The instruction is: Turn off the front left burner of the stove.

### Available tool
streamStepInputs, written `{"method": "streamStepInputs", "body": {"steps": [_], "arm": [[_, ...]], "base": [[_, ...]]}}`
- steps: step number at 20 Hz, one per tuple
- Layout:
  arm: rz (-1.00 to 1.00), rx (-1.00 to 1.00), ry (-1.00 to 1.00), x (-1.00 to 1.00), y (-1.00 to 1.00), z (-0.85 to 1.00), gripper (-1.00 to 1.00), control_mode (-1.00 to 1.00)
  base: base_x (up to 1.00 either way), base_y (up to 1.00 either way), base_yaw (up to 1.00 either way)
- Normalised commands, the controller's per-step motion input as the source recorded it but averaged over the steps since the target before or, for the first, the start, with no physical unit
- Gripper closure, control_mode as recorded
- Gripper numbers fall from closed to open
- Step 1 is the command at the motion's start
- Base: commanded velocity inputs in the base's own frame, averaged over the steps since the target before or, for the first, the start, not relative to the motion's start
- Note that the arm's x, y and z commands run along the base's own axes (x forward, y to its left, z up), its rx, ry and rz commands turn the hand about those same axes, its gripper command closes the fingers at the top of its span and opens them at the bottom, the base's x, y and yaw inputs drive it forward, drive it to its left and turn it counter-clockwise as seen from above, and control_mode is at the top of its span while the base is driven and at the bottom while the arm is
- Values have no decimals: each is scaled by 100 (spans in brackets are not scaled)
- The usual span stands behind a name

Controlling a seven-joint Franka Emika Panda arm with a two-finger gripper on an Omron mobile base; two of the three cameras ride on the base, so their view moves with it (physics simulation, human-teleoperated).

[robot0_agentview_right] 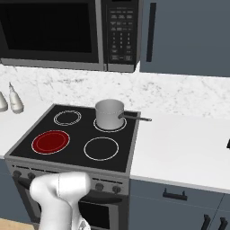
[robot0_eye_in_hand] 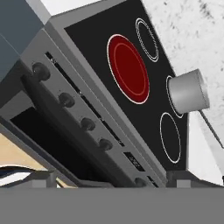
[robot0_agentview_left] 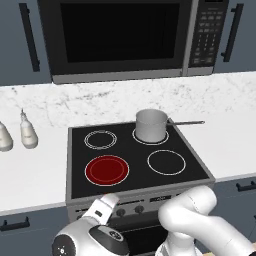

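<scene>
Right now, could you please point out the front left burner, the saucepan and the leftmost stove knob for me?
front left burner (robot0_agentview_left: 107,170), left base view, centre of the red disc.
saucepan (robot0_agentview_right: 109,113), right base view, its grey side wall.
leftmost stove knob (robot0_eye_in_hand: 40,71), hand view, the knob's dark face.

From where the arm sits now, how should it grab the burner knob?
Pinch a small dark knob by its round rim, coming straight at the stove's grey front panel: the knobs stick out from it. The front left burner glows red. Which knob runs it can't be told.

Counter (robot0_agentview_left: 35,175): white, beside my stove (robot0_agentview_left: 135,155).
Bottles (robot0_agentview_left: 28,131): two, on counter.
Pot (robot0_agentview_left: 151,125): on rear burner.
</scene>
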Motion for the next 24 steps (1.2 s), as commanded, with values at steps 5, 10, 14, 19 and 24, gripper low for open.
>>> {"method": "streamStepInputs", "body": {"steps": [5,10,14,19,24], "arm": [[-6,21,0,-1,13,-74,-100,-100],[-8,23,-2,0,13,-69,-100,-100],[-8,18,-25,0,4,-19,-100,-100],[-10,6,-42,-3,0,0,-100,-100],[-6,21,-33,-5,0,0,-100,-100]], "base": [[0,0,0],[0,0,0],[0,0,0],[0,0,0],[0,0,0]]}}
